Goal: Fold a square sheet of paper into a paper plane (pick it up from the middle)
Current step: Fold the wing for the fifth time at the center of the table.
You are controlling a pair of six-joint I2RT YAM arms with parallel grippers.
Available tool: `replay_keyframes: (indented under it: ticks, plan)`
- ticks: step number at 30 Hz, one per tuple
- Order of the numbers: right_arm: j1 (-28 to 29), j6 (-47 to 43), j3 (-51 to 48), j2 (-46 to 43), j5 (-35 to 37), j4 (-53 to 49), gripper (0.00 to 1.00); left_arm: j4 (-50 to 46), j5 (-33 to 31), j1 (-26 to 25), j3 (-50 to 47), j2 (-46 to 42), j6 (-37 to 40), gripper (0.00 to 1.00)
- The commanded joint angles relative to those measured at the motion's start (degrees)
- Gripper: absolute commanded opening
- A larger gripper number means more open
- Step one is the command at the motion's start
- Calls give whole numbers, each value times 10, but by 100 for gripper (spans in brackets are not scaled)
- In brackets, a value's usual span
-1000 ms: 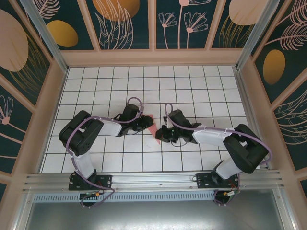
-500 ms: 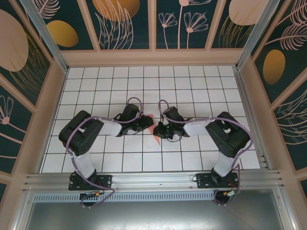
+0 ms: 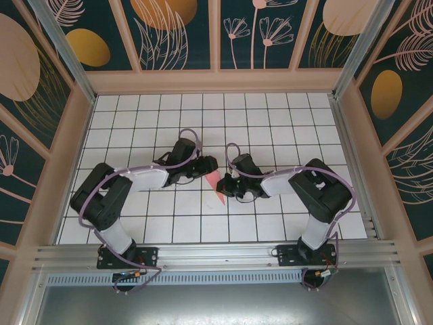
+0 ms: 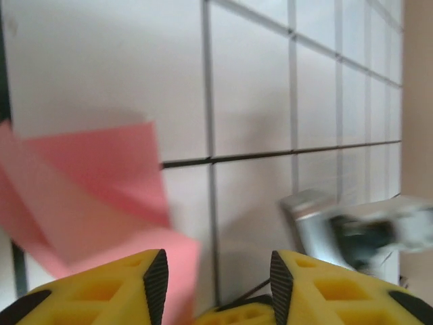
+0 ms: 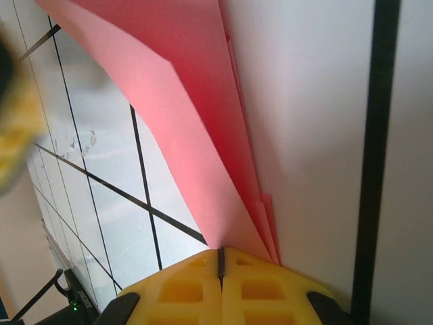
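White gridded table (image 3: 270,122), floral-panelled walls (image 3: 270,34) around paper plane (image 3: 215,181).

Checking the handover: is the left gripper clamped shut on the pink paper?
No, in the left wrist view the left gripper stands open, white tile visible between its yellow fingers.

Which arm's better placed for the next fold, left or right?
Left, probably: the left gripper is open beside the paper; the right gripper is shut on it, holding it in place.
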Motion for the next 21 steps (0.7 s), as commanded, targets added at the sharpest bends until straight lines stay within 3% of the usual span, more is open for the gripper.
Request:
replay_keyframes:
  ticks: [1, 21]
  plan:
    - [22, 37, -17, 25, 8, -20, 5, -37, -20, 2, 20, -23, -2, 48]
    - [35, 69, -23, 35, 31, -13, 4, 42, 7, 0, -2, 65, -30, 46]
